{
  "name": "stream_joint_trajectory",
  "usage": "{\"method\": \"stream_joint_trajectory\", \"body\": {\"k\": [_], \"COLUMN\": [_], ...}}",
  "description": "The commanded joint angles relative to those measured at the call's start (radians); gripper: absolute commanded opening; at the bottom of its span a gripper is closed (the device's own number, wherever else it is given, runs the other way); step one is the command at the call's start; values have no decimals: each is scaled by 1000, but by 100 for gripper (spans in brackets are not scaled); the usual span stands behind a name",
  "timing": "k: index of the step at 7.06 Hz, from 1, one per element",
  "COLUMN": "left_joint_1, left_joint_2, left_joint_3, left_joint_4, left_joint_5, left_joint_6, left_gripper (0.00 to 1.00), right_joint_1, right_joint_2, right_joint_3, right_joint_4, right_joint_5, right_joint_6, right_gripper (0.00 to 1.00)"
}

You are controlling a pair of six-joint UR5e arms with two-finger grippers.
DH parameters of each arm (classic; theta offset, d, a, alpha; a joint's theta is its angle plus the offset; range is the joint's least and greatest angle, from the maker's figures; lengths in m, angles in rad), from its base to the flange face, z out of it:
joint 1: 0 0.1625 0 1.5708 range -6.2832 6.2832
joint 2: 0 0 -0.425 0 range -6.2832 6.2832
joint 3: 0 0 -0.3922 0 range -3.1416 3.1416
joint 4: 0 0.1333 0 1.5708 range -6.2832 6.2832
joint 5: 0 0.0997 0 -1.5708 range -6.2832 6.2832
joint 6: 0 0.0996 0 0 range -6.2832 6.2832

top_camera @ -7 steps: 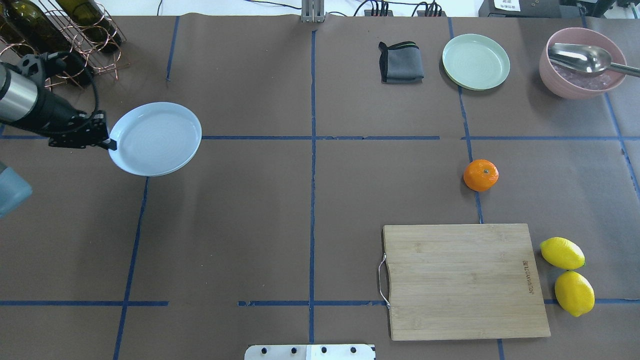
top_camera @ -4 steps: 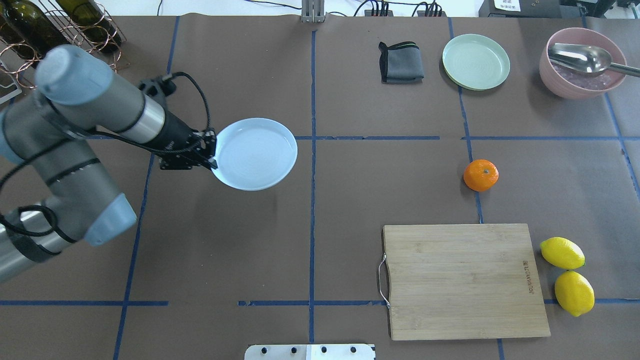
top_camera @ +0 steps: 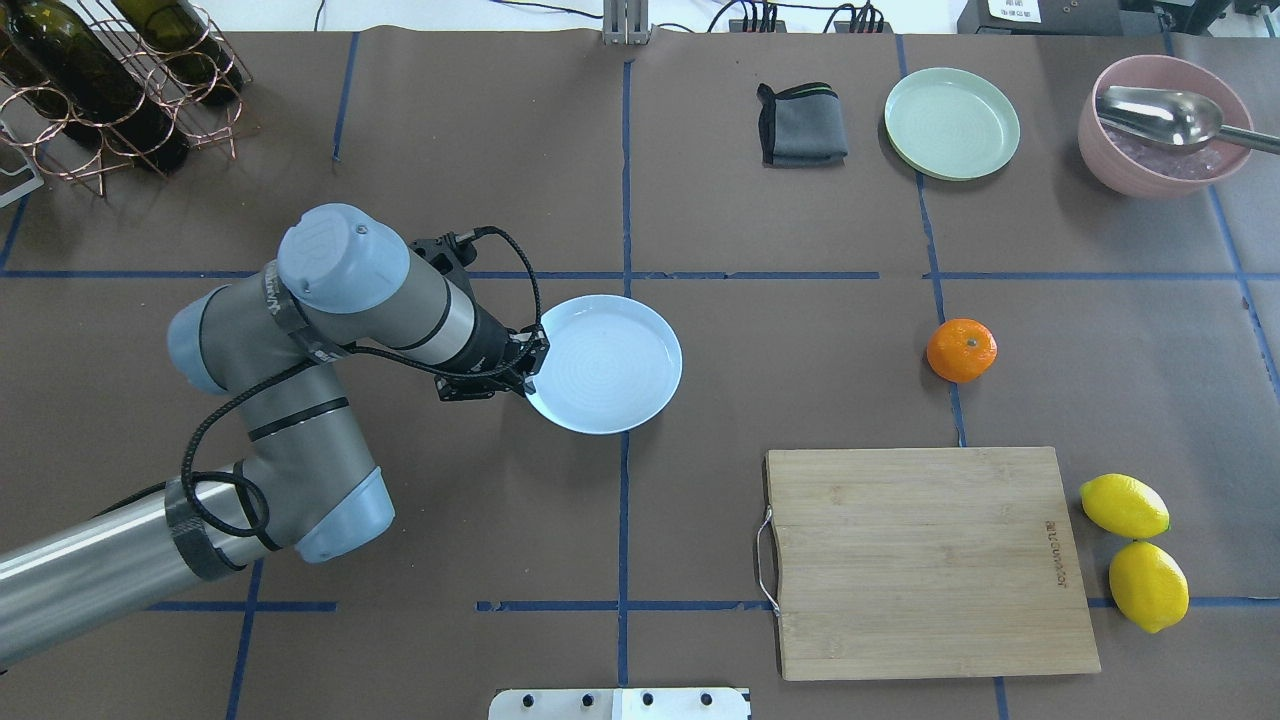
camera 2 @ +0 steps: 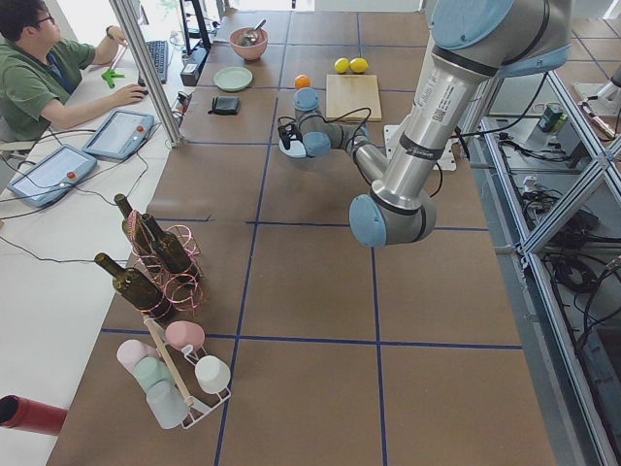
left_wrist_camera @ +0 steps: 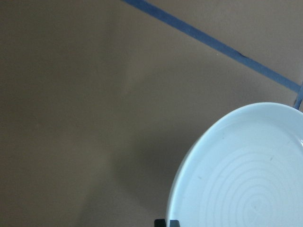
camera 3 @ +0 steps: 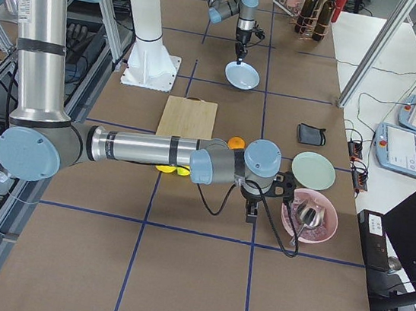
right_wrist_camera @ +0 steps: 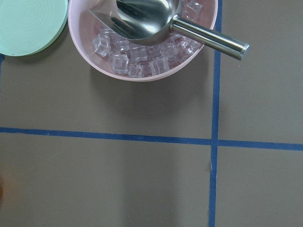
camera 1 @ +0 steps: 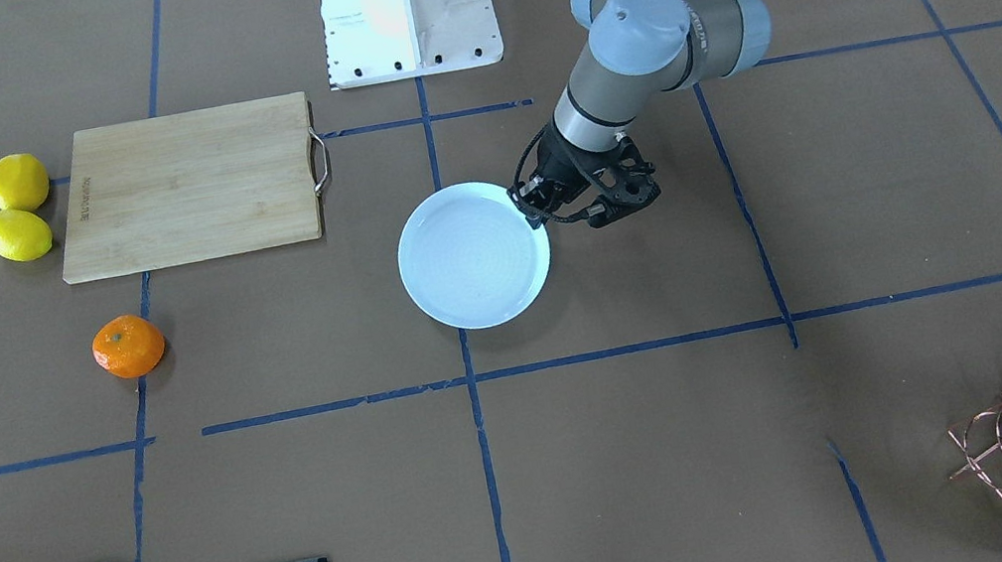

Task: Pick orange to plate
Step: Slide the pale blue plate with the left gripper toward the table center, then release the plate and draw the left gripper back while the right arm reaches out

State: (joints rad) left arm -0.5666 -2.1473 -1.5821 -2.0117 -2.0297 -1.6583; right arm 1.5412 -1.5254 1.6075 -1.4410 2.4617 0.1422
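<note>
The orange (top_camera: 961, 350) sits alone on the brown table, right of centre, beside a blue tape line; it also shows in the front view as the orange (camera 1: 128, 346). The white, faintly bluish plate (top_camera: 610, 364) is near the table's middle, held just above the surface and empty. My left gripper (top_camera: 530, 378) is shut on the plate's left rim, and the wrist view shows the plate (left_wrist_camera: 246, 175) over its own shadow. My right gripper (camera 3: 251, 207) hangs near the pink bowl, seen only from the right side; I cannot tell its state.
A wooden cutting board (top_camera: 930, 560) lies front right with two lemons (top_camera: 1125, 506) beside it. At the back right are a grey cloth (top_camera: 800, 125), a pale green plate (top_camera: 952, 123) and a pink bowl (top_camera: 1115, 172) of ice with a metal scoop. A wine rack (top_camera: 110, 80) stands back left.
My left arm has carried the plate from the far left to the table's middle, moving right and toward the robot. The orange has not moved.
</note>
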Motion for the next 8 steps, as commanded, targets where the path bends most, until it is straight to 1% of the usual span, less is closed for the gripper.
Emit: {"method": "stream_joint_trajectory", "body": {"k": [1, 2, 3, 4, 5, 6, 7, 8], "left_joint_1": [14, 13, 1, -24, -47, -74, -93, -99], "left_joint_2": [-19, -14, -11, -9, 3, 44, 62, 64], "left_joint_3": [36, 33, 27, 11, -7, -54, -91, -143], "left_joint_4": [-16, -21, -66, -64, -56, -44, 15, 134], "left_joint_5": [35, 34, 31, 23, 7, -47, -67, -66], "left_joint_6": [-6, 3, 2, 3, 5, 5, 11, 79], "left_gripper": [0, 78, 100, 100, 100, 100, 100, 100], "right_joint_1": [-3, -9, -15, -36, -85, -139, -185, -228], "right_joint_2": [1, 4, 19, 25, 40, 48, 72, 98], "right_joint_3": [0, 2, 0, 2, 18, 50, 70, 89], "right_joint_4": [1, 1, -1, 1, 1, 2, 4, 4], "right_joint_5": [2, 2, 3, 8, 8, 3, -9, -29], "right_joint_6": [10, 11, 29, 57, 121, 193, 264, 322], "right_gripper": [100, 100, 100, 100, 100, 100, 100, 100]}}
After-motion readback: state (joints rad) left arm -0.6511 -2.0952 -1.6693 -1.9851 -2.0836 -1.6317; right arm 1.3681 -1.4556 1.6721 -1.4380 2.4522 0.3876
